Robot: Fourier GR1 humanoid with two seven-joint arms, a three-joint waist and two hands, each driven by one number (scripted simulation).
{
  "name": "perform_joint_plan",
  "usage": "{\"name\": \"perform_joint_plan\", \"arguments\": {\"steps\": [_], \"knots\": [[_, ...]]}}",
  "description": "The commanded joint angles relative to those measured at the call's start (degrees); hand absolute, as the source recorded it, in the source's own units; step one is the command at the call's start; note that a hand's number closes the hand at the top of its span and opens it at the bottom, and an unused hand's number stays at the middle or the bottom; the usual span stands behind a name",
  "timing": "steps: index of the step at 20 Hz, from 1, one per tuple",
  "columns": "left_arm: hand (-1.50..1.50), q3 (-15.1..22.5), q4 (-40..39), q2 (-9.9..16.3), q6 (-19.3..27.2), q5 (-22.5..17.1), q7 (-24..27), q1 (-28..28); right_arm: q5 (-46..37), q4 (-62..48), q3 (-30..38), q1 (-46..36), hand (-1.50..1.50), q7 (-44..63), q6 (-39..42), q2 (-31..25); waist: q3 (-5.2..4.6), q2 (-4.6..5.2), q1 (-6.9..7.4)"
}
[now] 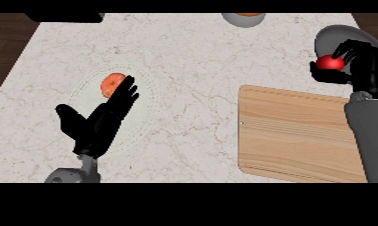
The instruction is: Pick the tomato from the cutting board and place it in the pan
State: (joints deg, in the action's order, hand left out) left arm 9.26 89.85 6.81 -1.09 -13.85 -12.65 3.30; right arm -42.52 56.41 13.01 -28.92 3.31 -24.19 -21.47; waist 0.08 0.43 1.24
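The tomato (328, 62) is small, round and glossy red, pinched in the curled fingers of the right hand (353, 67) over the one grey pan (334, 37), beyond the single wooden cutting board (295, 137); the left hand (100, 120) rests spread over a pale plate (148, 87) bearing one orange fruit (111, 84); one bowl (244, 18) sits at the counter's (192, 55) far edge; no writing shows.
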Motion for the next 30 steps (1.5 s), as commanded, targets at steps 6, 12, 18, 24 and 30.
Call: {"name": "perform_joint_plan", "arguments": {"steps": [6, 12, 18, 24, 30], "knots": [[0.0, 1.09, -1.68, -1.28, -0.5, 1.77, 1.89, 1.74, -0.02, -25.2, 9.42, -11.74, 1.5, -10.4, -16.97, -6.25, 0.12, 0.79, 1.56], [0.0, 0.75, 1.09, -0.91, -0.34, 0.44, -2.91, 4.55, 5.86, -32.87, 15.65, -13.13, 1.5, -19.38, -18.74, -10.57, 0.39, 1.59, 2.8], [0.0, 0.2, -0.79, -1.06, -1.59, -0.16, -1.0, 4.13, 8.63, -37.39, 18.71, -14.63, 1.5, -25.46, -15.76, -15.39, 0.44, 2.0, 3.2], [0.0, 1.91, -0.28, -1.24, -2.32, 0.75, -0.92, 4.34, 3.59, -47.01, 15.49, -12.88, -1.5, -17.31, -11.93, -18.16, 0.53, 2.99, 5.41], [0.0, 1.05, 0.15, -1.82, -1.45, -0.08, -2.24, 5.27, 7.42, -47.18, 18.61, -16.24, -1.5, -19.93, -3.87, -19.08, 0.71, 2.17, 4.59]]}}
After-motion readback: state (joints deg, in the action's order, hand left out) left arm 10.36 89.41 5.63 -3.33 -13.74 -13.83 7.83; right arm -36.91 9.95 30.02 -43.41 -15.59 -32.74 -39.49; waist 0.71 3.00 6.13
